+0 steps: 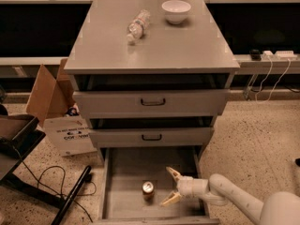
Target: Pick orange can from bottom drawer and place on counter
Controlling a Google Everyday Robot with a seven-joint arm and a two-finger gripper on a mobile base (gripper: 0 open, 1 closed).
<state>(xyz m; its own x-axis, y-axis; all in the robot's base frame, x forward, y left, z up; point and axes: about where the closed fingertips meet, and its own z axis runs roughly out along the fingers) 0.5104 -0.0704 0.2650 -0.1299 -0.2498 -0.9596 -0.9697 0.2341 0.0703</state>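
Note:
The orange can [148, 190] stands upright on the grey floor of the open bottom drawer [123, 170], near the drawer's middle front. My gripper [167, 187] reaches in from the right, inside the drawer, just right of the can. Its two pale fingers [173, 174] are spread open, pointing left at the can, not touching it. The counter [159, 46] is the flat grey top of the cabinet above.
A clear water bottle [138, 25] lies on the counter and a white bowl [176, 11] stands at its back right. Two upper drawers with dark handles [153, 102] are slightly ajar. A cardboard box [49, 95] and cables sit on the floor at left.

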